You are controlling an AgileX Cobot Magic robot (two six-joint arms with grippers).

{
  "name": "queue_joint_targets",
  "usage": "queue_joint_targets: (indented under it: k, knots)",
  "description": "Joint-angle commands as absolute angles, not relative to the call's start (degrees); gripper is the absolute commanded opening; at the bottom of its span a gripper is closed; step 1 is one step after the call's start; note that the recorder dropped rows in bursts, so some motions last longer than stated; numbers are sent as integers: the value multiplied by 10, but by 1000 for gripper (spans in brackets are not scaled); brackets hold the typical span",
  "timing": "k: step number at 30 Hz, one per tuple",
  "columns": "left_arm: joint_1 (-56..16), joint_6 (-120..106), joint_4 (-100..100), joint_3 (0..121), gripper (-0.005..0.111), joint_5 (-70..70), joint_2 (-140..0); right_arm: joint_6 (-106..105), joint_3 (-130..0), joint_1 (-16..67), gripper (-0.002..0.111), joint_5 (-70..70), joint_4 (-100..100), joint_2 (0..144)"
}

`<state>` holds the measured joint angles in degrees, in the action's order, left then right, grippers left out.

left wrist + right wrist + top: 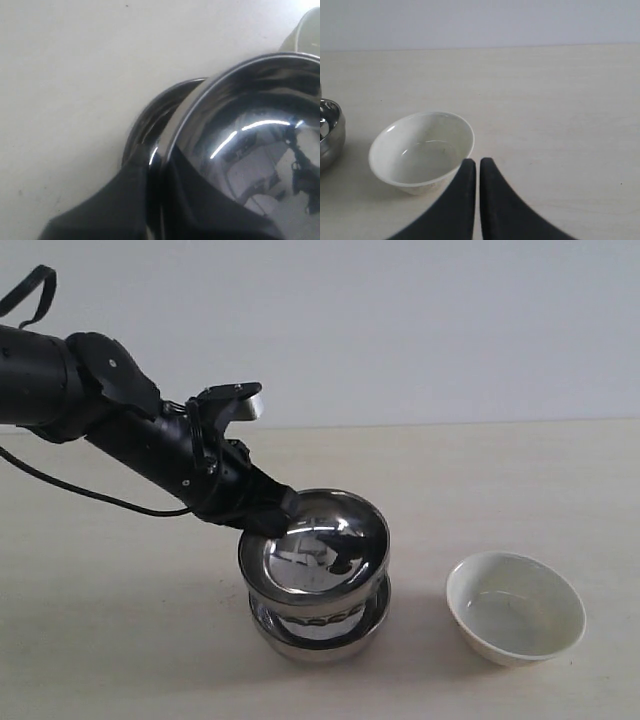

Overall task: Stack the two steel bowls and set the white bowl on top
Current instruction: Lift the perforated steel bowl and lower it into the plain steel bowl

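- The left gripper (285, 508) (157, 167) is clamped on the rim of the upper bowl (320, 540) (260, 125), one finger inside the rim and one outside.
- The upper bowl is mirror-shiny steel with a smooth outside. It is empty; its inside shows only reflections.
- Just under the jaws, the upper bowl is held over the lower bowl (320, 632) (155, 110), a steel one. The upper rim tilts, higher on the side away from the jaws. It is not yet seated.
- The lower bowl stands upright on the table (120, 640).
- The right gripper (478, 166) has its jaws pressed together with nothing between them, above the bare table.
- Just beside those closed tips stands the white bowl (422, 152) (515, 605), upright and empty. The tips do not touch it.
- The white bowl stands apart from the steel stack, on the stack's far side from the left jaws. A sliver of its rim shows past the upper bowl in the left wrist view.
- Past the white bowl from the right jaws, the edge of the steel stack shows at the border of the right wrist view.
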<state>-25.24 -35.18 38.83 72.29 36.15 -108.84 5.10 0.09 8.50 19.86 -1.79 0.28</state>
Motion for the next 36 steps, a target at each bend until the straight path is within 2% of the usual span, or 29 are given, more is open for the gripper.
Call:
queue_joint_targets:
  k: [1,22,25,28,30,36]
  knots:
    - [-254,-360,400,721,4,357,-1107,52,0,85,0,197,-21,0]
    - [-254,-360,400,721,5,328,-1124,52,0,85,0,196,-21,0]
    - [-254,-360,400,721,16,328,-1124,52,0,85,0,196,-21,0]
    - [-254,-360,400,721,36,328,-1124,52,0,85,0,196,-21,0]
    - [-254,-360,400,721,45,326,-1124,52,0,85,0,196,-21,0]
    - [-254,-360,400,721,47,319,-1124,52,0,85,0,196,-21,0]
